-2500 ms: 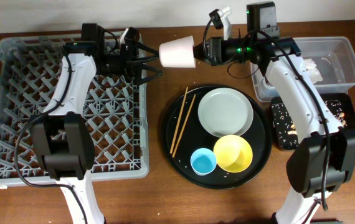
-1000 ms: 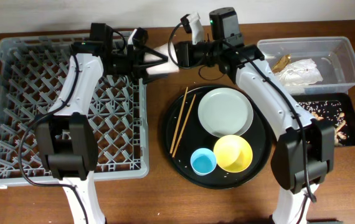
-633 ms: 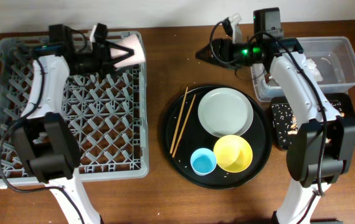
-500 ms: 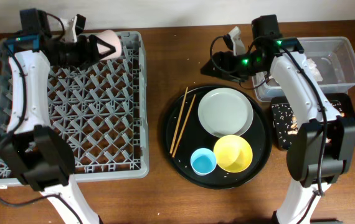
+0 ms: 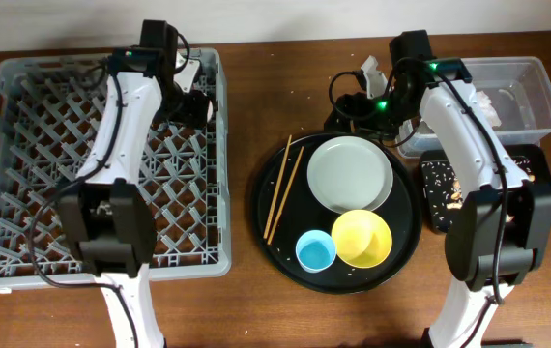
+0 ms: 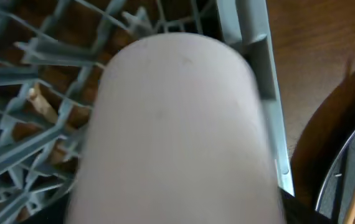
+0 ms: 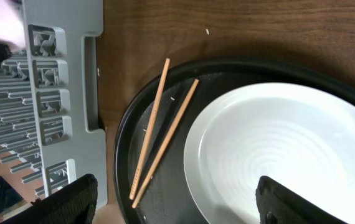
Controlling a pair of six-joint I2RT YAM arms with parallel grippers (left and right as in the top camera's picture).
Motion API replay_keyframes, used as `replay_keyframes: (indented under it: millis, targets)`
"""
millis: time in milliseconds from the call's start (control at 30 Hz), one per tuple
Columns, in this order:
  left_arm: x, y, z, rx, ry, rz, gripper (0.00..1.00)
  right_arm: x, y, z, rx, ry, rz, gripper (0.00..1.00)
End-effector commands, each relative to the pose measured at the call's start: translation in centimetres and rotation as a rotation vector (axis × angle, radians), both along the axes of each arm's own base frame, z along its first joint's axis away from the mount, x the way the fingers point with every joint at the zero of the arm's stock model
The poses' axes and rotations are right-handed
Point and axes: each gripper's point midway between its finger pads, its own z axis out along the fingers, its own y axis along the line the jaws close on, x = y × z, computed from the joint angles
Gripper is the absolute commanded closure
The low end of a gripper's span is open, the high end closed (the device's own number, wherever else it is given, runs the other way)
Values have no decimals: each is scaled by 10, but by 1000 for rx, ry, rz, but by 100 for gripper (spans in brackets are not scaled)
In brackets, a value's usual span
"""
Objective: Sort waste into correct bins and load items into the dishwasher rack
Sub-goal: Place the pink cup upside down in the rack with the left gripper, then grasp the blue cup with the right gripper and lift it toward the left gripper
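Note:
In the left wrist view the pink cup [image 6: 171,124] fills the frame, held between the jaws over the right wall of the dishwasher rack [image 6: 252,62]. From overhead, my left gripper [image 5: 196,108] is at the rack's [image 5: 24,193] back right corner, and the arm hides the cup there. My right gripper [image 5: 345,108] [image 7: 180,199] hangs open and empty over the back of the round black tray [image 5: 406,203]. Beneath it lie the two chopsticks [image 7: 159,130] [image 5: 282,188] and the pale plate [image 7: 277,155] [image 5: 350,174]. The yellow bowl [image 5: 362,238] and the blue cup [image 5: 315,251] sit at the tray's front.
The clear tub [image 5: 536,97] at the back right holds a crumpled napkin [image 5: 483,108]. In front of it, the shallow black tray [image 5: 536,184] holds food scraps [image 5: 440,188], and my right arm crosses over part of both. Bare wood shows between rack and round tray.
The pink cup passed from my right gripper to my left. The left arm swung it over the rack's back and then to the back right corner. My right gripper opened and drew back.

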Motion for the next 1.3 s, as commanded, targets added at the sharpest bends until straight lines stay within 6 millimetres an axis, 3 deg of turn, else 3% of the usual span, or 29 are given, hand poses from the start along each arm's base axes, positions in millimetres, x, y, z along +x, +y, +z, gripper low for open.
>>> replay_keyframes:
  millis: [0,33,100,133,200,233,267,300,367,433,500,567,667,700,767,800,867,900,967,1067,1167,1233,1267]
  targets:
    - [-3,-6,-13,-6,35,-25,14,-1,-3,4,-10,-17,7,17]
    - [-3,-5,-13,-1,34,-23,7,-1,-3,4,-10,-18,7,17]
    - [0,-5,-11,-3,21,-22,5,-1,-2,4,-10,-18,7,18]
    - [6,-6,3,-8,-11,-19,5,0,-2,8,-5,-26,8,23]
    - [10,-20,80,-92,-110,-37,5,-9,-4,48,-12,-82,6,30]
    - [5,-27,119,-141,-160,-54,5,-27,-14,70,-61,-96,-11,30]
    - [-5,-29,149,-164,-197,-65,5,-50,-21,79,-116,-62,-17,32]
    - [-17,-28,166,-165,-204,-65,5,-80,-25,78,-192,13,-2,34]
    - [-28,-28,163,-174,-158,-47,5,-126,-6,56,-278,163,105,34]
    - [-25,-28,162,-174,-162,-47,5,-157,22,19,-315,262,171,40]
    - [-17,-29,166,-177,-200,-49,4,-187,30,-28,-419,347,178,46]
    - [-12,-30,166,-179,-213,-50,4,-202,34,-57,-460,360,196,64]
    - [-11,-30,162,-178,-202,-49,4,-199,31,-82,-500,318,171,72]
    - [-10,-30,158,-177,-195,-49,4,-196,31,-86,-500,304,161,81]
    - [-11,-32,147,-191,-153,-44,4,-191,35,-85,-484,284,151,96]
    - [-12,-35,147,-207,-148,-50,4,-189,38,-81,-469,276,150,96]
    - [-16,-48,151,-287,-135,-77,4,-166,61,-35,-353,153,139,96]
    - [-22,-60,158,-413,-111,-104,4,-144,65,3,-297,39,104,96]
    - [-29,-70,174,-649,-82,-168,1,-101,55,67,-151,-145,-13,96]
    - [-36,-79,194,-961,-52,-260,1,-63,55,125,274,-307,72,96]
    - [-31,-98,184,-1254,16,-316,1,-40,57,139,409,-389,125,96]
    - [-25,-101,164,-1437,82,-270,1,-31,62,135,464,-376,133,96]
    - [-27,-105,139,-1461,157,-212,1,-22,67,132,504,-369,135,96]
